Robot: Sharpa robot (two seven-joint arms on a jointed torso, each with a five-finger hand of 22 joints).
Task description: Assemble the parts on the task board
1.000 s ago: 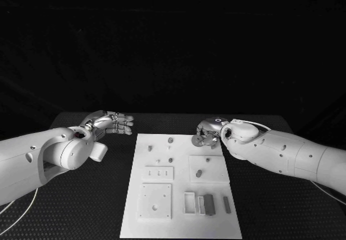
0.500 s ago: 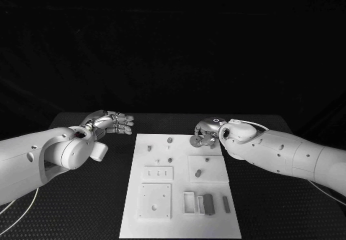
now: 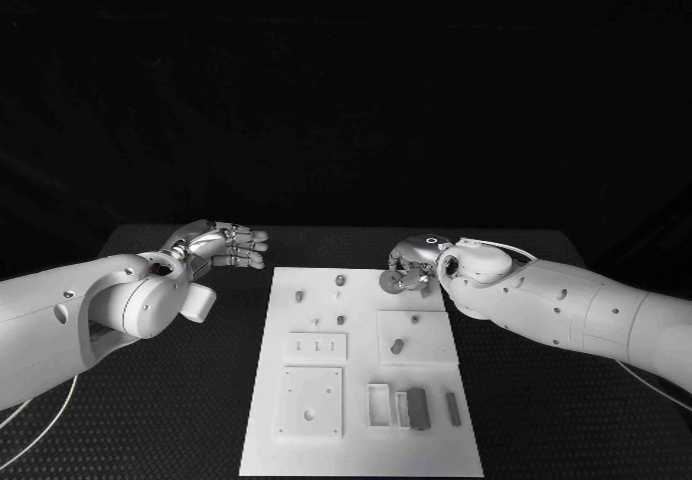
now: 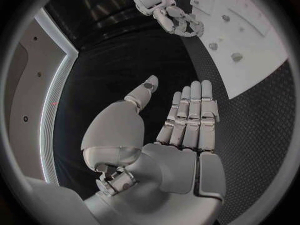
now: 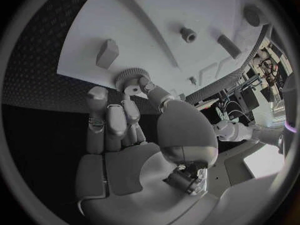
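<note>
Right hand: our right hand (image 3: 414, 268) holds a small round gear (image 3: 394, 283) with little teeth. It pinches it with its fingertips (image 5: 133, 88), at the 1 o'clock corner of the task board (image 3: 361, 440).
Left hand: our left hand (image 3: 219, 245) is off the board, at about 10 o'clock from it. Its fingers (image 4: 190, 110) are straight and it holds nothing.
Task board: we see the white plate in the middle of the black table (image 3: 173, 400).
Parts: small pegs (image 3: 340, 281) stand near the far end. A dark bar (image 3: 418, 409) sits in a slot at about 5 o'clock.
</note>
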